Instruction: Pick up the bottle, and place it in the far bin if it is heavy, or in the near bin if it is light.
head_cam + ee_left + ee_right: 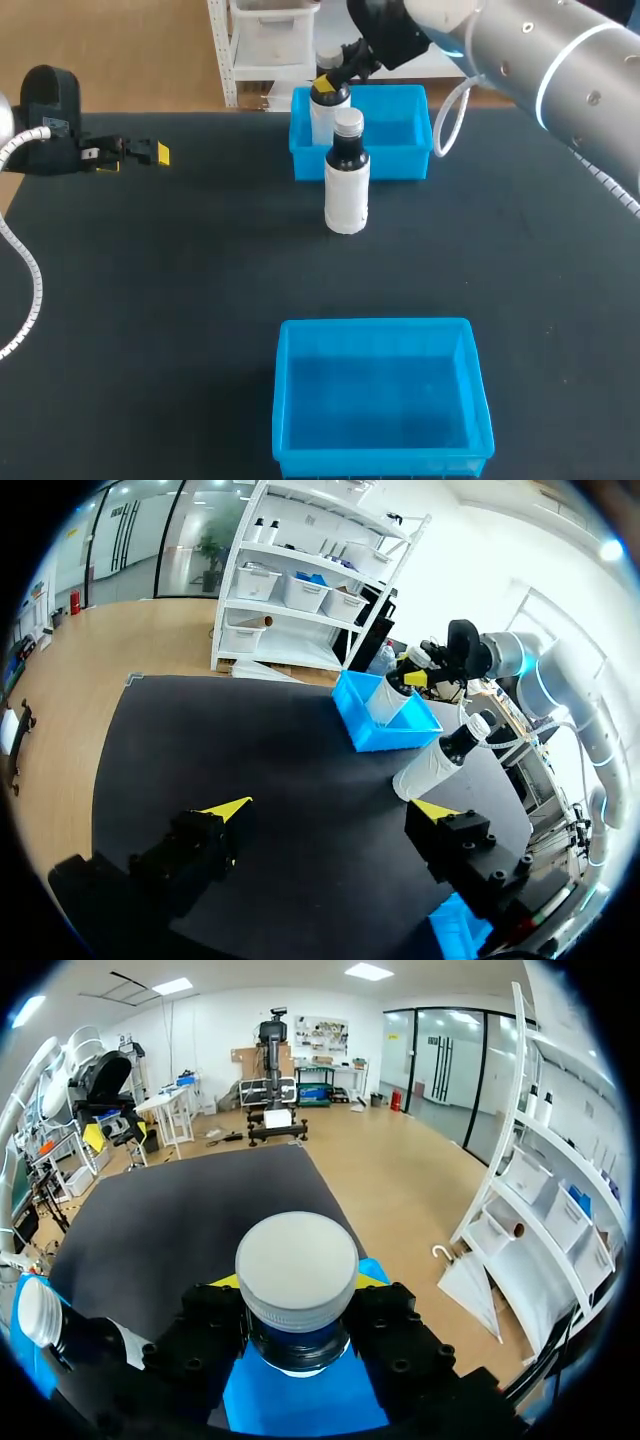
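Near bin (375,326), right hand (326,86) clamped on bottle (297,1265) at far bin (400,166), left hand (332,808) wide open

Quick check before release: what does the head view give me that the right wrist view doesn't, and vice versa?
Head view only: the whole near bin, with nothing in it. Right wrist view only: the right gripper seen close, with a finger on either side of the held bottle, just under its cap. Both: the held bottle over the far bin, and the standing bottle on the table beside that bin.
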{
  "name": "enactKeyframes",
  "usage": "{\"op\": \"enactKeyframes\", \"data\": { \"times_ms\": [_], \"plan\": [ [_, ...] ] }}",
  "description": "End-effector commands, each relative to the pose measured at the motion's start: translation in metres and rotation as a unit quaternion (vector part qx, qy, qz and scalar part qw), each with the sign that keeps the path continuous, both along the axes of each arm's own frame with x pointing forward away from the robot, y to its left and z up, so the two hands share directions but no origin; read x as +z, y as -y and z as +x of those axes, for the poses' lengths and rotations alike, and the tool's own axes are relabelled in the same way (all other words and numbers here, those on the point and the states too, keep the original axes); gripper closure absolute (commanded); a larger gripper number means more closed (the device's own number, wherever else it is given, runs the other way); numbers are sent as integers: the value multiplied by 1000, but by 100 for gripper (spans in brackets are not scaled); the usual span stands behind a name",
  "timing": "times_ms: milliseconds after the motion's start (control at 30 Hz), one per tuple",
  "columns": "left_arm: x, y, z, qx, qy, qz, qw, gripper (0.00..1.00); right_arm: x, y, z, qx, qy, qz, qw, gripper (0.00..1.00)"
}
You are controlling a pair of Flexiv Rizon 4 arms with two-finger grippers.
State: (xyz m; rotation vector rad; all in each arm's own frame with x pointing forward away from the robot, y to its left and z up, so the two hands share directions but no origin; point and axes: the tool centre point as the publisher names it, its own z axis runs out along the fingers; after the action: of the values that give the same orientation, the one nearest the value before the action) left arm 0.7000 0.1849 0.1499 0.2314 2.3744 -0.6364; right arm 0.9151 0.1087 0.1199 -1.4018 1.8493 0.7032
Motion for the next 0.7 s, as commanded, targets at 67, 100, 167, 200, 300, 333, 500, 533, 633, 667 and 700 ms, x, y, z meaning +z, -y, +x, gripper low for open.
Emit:
{"op": "enactKeyframes", "data": {
  "times_ms": [67,100,167,200,300,333,500,533,633,667,700],
  "plan": [
    [0,0,0,0,0,0,1000,0,-2,-3,13,127,-99,22,987,0],
    [0,0,0,0,0,0,1000,0,-2,-2,14,127,-100,21,987,0],
    [0,0,0,0,0,0,1000,0,-2,0,14,126,-101,20,987,0],
    [0,0,0,0,0,0,1000,0,-1,2,14,125,-102,20,987,0],
    [0,0,0,0,0,0,1000,0,1,11,13,117,-101,14,988,0],
    [0,0,0,0,0,0,1000,0,2,14,13,115,-101,13,988,0],
    [0,0,0,0,0,0,1000,0,8,45,7,89,-98,5,991,0],
    [0,0,0,0,0,0,1000,0,9,52,5,84,-98,2,992,0],
    [0,0,0,0,0,0,1000,0,13,75,-3,67,-104,-3,992,0],
    [0,0,0,0,0,0,1000,0,14,84,-9,59,-103,-6,993,0],
    [0,0,0,0,0,0,1000,0,16,92,-13,52,-102,-7,993,0]
  ]
}}
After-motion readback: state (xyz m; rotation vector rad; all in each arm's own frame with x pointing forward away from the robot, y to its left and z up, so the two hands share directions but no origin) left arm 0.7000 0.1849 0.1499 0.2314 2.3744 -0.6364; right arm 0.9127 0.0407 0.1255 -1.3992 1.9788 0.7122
